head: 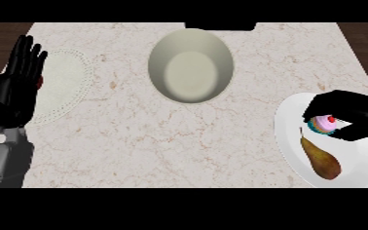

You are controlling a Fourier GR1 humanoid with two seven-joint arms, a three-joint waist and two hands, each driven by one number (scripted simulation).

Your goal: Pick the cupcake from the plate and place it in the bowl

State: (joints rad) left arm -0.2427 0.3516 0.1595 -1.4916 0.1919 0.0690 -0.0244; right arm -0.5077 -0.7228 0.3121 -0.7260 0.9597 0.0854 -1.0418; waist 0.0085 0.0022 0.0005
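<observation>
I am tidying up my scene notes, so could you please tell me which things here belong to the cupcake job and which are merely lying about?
Belonging to the job:
- cupcake, with the right hand curled round it
- white plate under it
- bowl, nothing in it yet

Merely lying about:
- pear on the same plate
- pale round mat at the left
- left hand, resting open

A kitchen, by the look of a pale marble-veined counter [144, 136] edged in dark wood, set with tableware: a cream bowl [191, 66] well apart from both hands, a white plate [291, 141] under the right hand [343, 108] bearing a pear [322, 160] and a frosted cupcake [325, 124]
</observation>
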